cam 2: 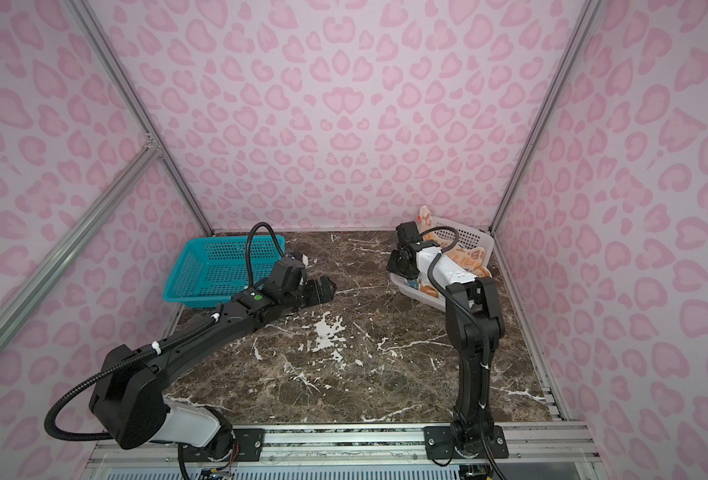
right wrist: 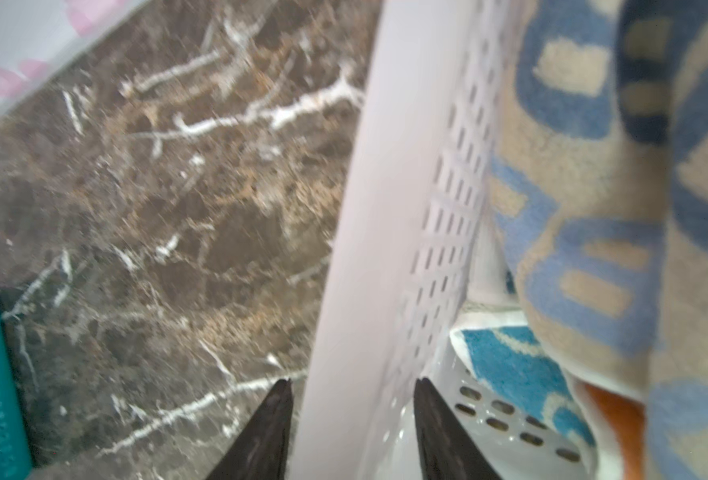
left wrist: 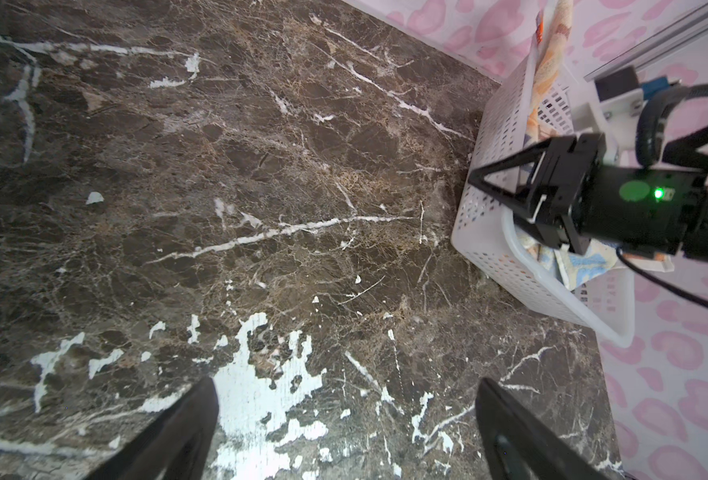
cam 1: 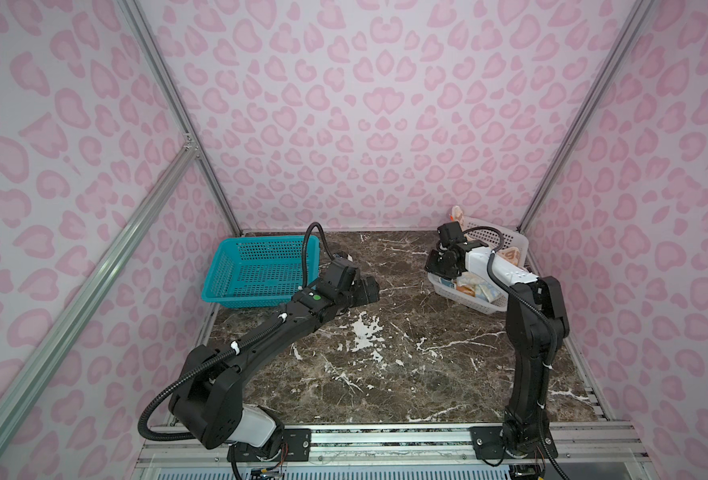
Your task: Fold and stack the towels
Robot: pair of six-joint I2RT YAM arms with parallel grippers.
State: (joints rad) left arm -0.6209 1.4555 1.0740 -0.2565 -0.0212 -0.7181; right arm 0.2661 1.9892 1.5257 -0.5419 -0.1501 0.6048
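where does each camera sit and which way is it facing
Top views: high at the front, facing down toward the back wall over the table; left arm and right arm show, teal basket left, white basket right.
Left wrist: on the left arm, facing across the table to the white basket; open left claw tips and the right arm's end show.
Right wrist: on the right arm, close on the white basket's wall; right claw tips straddle it, towels inside.
Shared: both wrist views see the white basket.

You can't read a whole word anywhere. The cream towel (right wrist: 572,208) carries big blue block letters, but folds and blur leave you only fragments, none sure enough to name.
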